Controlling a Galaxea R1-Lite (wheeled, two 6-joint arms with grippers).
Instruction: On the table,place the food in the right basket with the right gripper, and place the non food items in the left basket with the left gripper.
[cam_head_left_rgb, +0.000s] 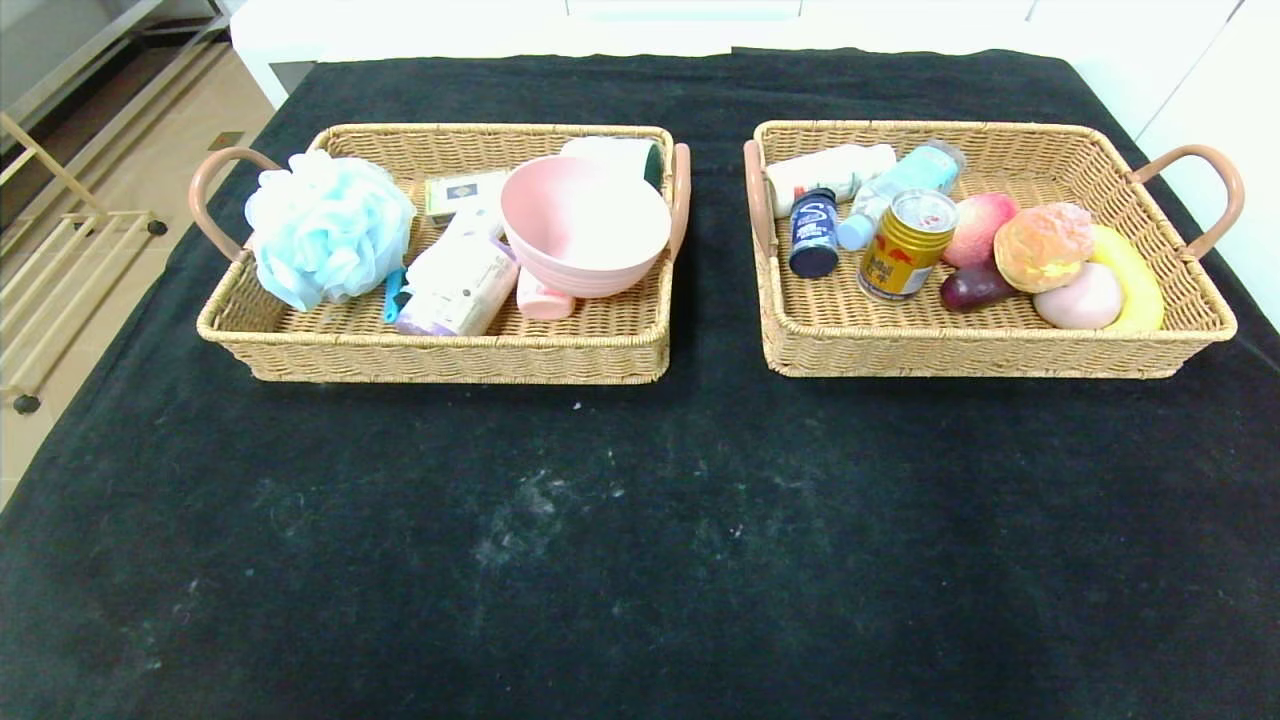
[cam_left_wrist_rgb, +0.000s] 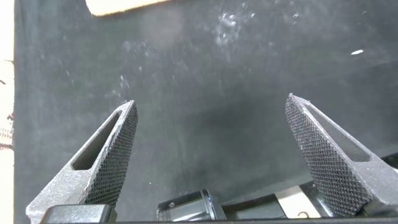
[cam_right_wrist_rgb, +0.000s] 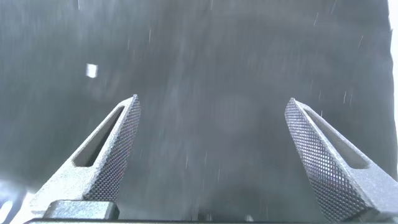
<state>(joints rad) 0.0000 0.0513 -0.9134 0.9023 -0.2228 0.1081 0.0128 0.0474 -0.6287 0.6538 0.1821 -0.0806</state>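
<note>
Both wicker baskets sit full near the far edge of the worktop (cam_head_left_rgb: 640, 560) — left claw (cam_left_wrist_rgb: 211, 112) and right claw (cam_right_wrist_rgb: 212, 107) gape apart over bare black cloth.

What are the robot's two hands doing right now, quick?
Left gripper: open, holding nothing, over the black table.
Right gripper: open, holding nothing, over the table too.

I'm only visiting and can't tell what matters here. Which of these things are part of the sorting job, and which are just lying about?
Part of the job:
- left basket: blue pouf, pink bowl
- right basket: drink can, bun, dark blue jar
- left hand and right hand, both open over the table

Just lying about:
- pale rack on the floor beside the table
</note>
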